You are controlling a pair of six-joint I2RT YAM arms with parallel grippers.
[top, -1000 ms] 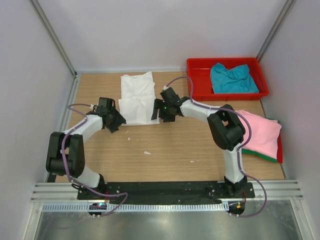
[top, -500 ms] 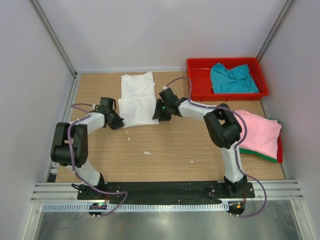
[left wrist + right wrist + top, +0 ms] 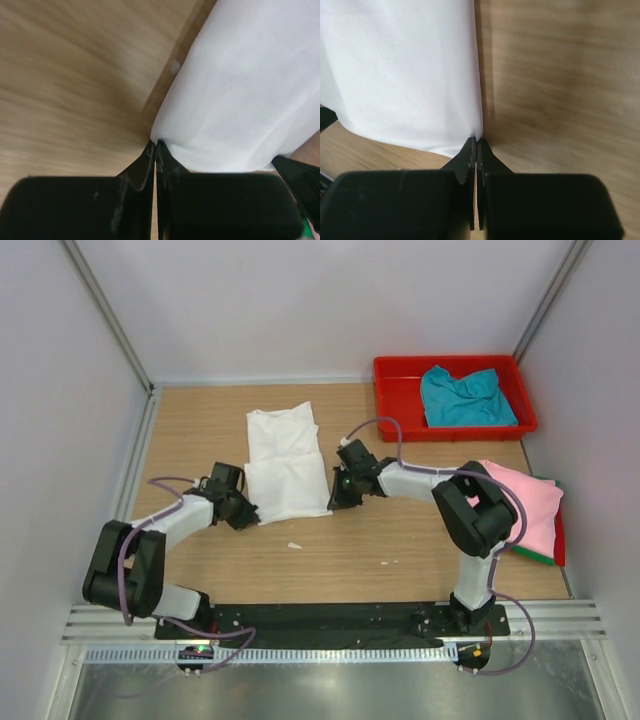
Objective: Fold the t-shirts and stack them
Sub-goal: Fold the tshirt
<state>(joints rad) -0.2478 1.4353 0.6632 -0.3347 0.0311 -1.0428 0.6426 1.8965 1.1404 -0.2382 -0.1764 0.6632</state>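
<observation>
— Where is the white t-shirt [image 3: 285,465]?

— Flat on the table [image 3: 350,550], left of the red tray [image 3: 395,410] and a little nearer the arm bases than the tray is. It lies as a long folded strip, slightly skewed, with its far end about level with the tray's middle.

— And the grippers?

— The left gripper [image 3: 243,512] sits at the strip's near corner on the side away from the tray. In its wrist view the two fingers are pressed together with the cloth's corner pinched at their tips. The right gripper [image 3: 340,495] is at the near corner on the tray's side, its fingers likewise closed on the hem (only a hairline seam shows between them).

— Both low?

— Both down by the wood, yes; how much cloth sits between the pads I cannot tell.

— The other shirts?

— The teal t-shirt [image 3: 463,395] lies crumpled inside the tray. The pink t-shirt [image 3: 525,505] lies folded nearer the arm bases than the tray, below the tray's right end. The green t-shirt [image 3: 530,555] shows only as a thin edge under the pink one's near side.
</observation>
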